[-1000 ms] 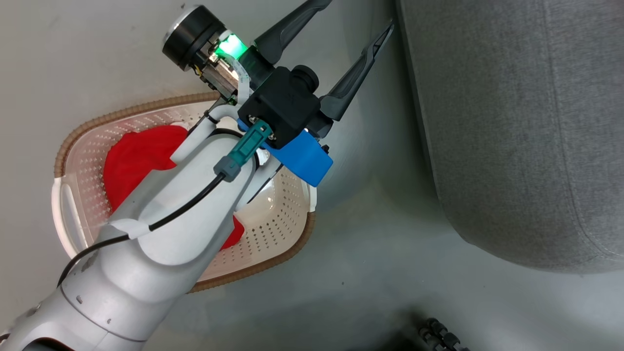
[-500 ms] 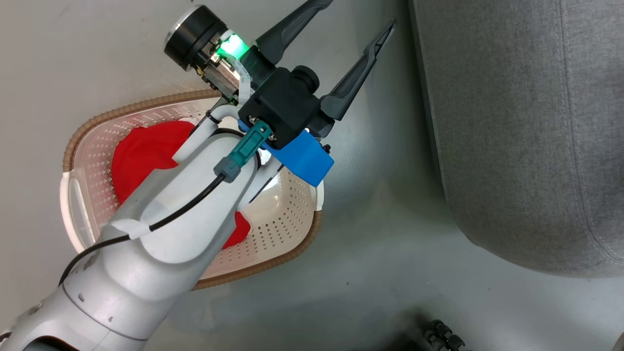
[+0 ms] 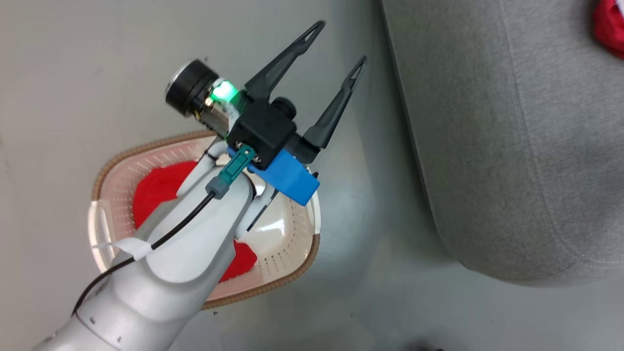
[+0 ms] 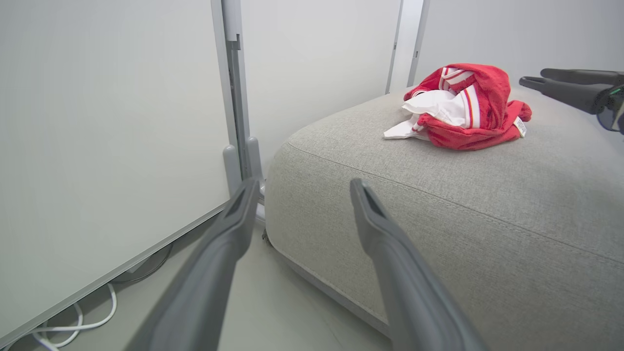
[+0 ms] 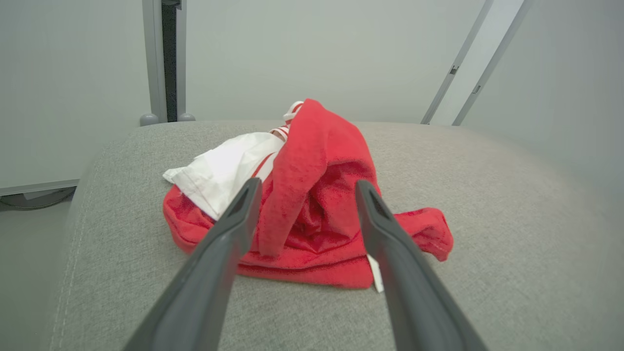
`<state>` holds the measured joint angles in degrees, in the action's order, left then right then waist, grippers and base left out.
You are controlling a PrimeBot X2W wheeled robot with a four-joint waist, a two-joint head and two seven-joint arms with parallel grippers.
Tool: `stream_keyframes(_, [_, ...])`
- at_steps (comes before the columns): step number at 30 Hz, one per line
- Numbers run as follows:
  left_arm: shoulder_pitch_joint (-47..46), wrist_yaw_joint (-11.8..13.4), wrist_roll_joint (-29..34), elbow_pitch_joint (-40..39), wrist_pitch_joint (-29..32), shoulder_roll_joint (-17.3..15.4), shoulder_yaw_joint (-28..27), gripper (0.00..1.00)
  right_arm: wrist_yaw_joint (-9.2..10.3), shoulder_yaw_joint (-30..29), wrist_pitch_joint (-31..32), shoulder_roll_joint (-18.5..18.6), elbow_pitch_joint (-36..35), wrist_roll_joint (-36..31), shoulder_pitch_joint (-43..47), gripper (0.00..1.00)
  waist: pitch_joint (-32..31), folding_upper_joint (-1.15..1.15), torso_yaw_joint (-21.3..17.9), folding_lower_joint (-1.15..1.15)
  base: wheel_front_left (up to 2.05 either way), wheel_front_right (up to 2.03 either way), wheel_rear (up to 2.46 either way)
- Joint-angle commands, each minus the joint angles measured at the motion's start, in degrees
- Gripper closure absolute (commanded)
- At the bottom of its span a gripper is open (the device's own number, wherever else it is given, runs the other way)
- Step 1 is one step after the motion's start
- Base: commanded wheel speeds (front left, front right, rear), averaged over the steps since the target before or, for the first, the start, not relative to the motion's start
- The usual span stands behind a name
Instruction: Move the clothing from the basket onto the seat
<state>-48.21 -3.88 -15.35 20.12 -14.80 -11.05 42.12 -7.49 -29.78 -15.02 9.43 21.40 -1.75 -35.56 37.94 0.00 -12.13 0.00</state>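
Delivered: one crumpled red garment (image 5: 317, 204) lies on the grey seat (image 3: 487, 146).
Waiting: second garment (image 3: 156, 190) inside the basket (image 3: 292, 229), on the floor (image 3: 380, 292) beside the seat.
Right: right tool (image 5: 307, 183) spread wide, empty, fingers flanking the garment.
Left: left tool (image 3: 340, 42) open, empty, between basket and seat.
Risk: loose fabric could snag a withdrawing finger and slide off; a shallow grab could hook the basket's perforated wall.
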Motion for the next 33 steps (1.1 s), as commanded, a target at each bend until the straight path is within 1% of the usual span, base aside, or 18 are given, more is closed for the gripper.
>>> stream_keyframes(1, [1.23,0.51,-0.5,0.06,-0.38,0.15,-0.66,0.0,-0.01,0.36,-0.25,-0.38,-1.72,-0.41,1.64,0.0,-3.56,0.0,0.8,0.0,0.0,0.0,0.0])
stream_keyframes(7, [7.32,1.59,-1.58,-2.76,-0.43,-0.46,-5.28,0.0,-0.01,4.84,-0.24,-2.76,-8.35,-0.72,7.83,0.0,-9.66,0.0,2.26,0.0,0.0,0.0,0.0])
stream_keyframes(14, [15.24,2.08,-1.18,-6.52,-0.41,-0.42,-12.74,0.0,-0.02,10.37,-0.23,-4.52,-11.25,0.34,12.69,0.0,-15.2,0.0,5.71,0.0,0.0,0.0,0.0])
stream_keyframes(21, [22.19,1.47,-0.04,-9.27,-0.41,0.91,-21.21,0.0,-0.02,16.04,-0.23,-5.71,-14.46,1.18,16.42,0.0,-19.42,0.0,8.9,0.0,0.0,0.0,0.0])
stream_keyframes(22, [22.19,1.47,-0.04,-9.27,-0.41,0.91,-21.21,0.0,-0.02,16.04,-0.23,-5.71,-14.46,1.18,16.42,0.0,-19.42,0.0,8.9,0.0,0.0,0.0,0.0])
stream_keyframes(27, [26.63,0.89,1.19,-10.04,-0.41,2.29,-26.52,0.0,-0.01,18.95,-0.23,-6.23,-15.82,1.62,18.41,0.0,-21.92,0.0,10.86,0.0,0.0,0.0,0.0])
stream_keyframes(33, [31.45,-0.46,2.88,-10.48,-0.41,4.04,-31.33,0.0,-0.02,21.99,-0.23,-6.49,-16.72,1.79,20.89,0.0,-24.65,0.0,12.84,0.0,0.0,0.0,0.0])
